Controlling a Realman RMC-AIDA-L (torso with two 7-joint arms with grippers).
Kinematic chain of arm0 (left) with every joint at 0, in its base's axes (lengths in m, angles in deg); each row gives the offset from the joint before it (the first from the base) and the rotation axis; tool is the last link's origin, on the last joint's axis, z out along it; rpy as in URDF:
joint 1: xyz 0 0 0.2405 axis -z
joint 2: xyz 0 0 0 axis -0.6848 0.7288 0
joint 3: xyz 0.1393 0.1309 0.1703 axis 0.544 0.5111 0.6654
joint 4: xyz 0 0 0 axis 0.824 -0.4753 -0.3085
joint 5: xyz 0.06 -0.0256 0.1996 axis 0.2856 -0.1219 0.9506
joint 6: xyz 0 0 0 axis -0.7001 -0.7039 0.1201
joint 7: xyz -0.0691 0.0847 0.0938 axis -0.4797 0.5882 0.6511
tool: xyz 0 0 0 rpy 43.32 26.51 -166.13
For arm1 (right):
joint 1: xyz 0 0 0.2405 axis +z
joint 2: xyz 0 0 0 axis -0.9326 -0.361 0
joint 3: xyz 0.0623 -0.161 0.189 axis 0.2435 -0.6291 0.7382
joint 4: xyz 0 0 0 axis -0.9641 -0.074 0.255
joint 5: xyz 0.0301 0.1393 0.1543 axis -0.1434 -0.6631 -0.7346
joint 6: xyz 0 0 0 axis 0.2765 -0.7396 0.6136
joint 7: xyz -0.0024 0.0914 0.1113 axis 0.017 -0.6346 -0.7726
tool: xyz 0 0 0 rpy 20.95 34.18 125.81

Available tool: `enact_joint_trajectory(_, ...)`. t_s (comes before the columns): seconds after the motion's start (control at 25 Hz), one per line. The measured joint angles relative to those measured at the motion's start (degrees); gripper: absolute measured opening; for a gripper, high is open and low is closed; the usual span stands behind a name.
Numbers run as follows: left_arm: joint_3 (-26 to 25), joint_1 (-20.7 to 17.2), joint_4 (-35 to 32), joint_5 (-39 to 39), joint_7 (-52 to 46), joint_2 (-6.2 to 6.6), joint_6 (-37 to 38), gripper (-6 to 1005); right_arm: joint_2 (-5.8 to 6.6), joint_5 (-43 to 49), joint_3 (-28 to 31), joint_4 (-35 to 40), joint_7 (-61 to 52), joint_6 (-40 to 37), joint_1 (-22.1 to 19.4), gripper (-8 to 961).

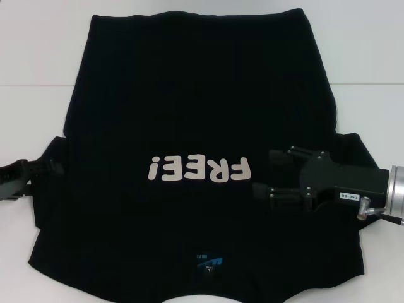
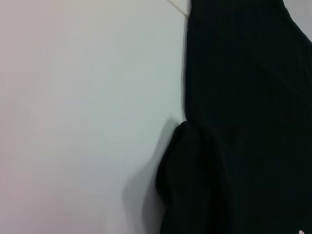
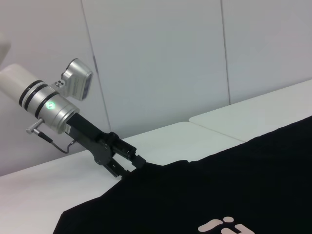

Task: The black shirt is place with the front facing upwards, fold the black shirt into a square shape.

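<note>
The big black cotton T-shirt (image 1: 189, 107) with white "FREE!" lettering lies flat, front up, on the white table (image 1: 25, 57). The right gripper (image 1: 268, 172) hovers over its right side, fingers spread. The left gripper (image 1: 31, 169) sits at the left sleeve edge; its fingers are open.

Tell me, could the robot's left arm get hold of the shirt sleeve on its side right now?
Probably yes. The left gripper sits right at the edge of the black shirt, by the sleeve on its side, with bare white table on its other side. The right gripper hovers far across the shirt, out of the way.
</note>
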Motion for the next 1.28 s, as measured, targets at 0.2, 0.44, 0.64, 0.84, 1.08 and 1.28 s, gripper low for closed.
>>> enact_joint_trajectory(0.2, 0.0, -0.23, 0.0, 0.13, 0.08, 0.01, -0.19, 831, 0.0, 0.0, 0.0, 0.03, 0.0, 0.0, 0.0, 916)
enact_joint_trajectory(0.44, 0.0, 0.38, 0.0, 0.13, 0.96, 0.03, 0.46, 824, 0.0, 0.01, 0.0, 0.07, 0.0, 0.0, 0.0, 916)
enact_joint_trajectory(0.64, 0.0, 0.62, -0.01, 0.17, 0.97, 0.04, 0.28, 818, 0.0, 0.06, 0.0, 0.16, 0.0, -0.16, 0.0, 916)
enact_joint_trajectory(0.84, 0.0, 0.68, -0.13, 0.44, 1.41, 0.04, -0.21, 777, 0.07, 0.04, 0.0, 0.24, 0.0, -0.39, -0.12, 916)
enact_joint_trajectory(1.08, 2.22, 0.7, -0.04, 0.91, 1.12, -0.05, -1.14, 551, 0.08, 0.01, 0.0, 0.24, 0.0, -0.65, -0.23, 916)
enact_joint_trajectory(1.28, 3.57, 0.96, 0.0, 0.93, 0.93, -0.13, -1.71, 356, 0.08, 0.0, 0.0, 0.24, 0.0, -1.02, -0.33, 916)
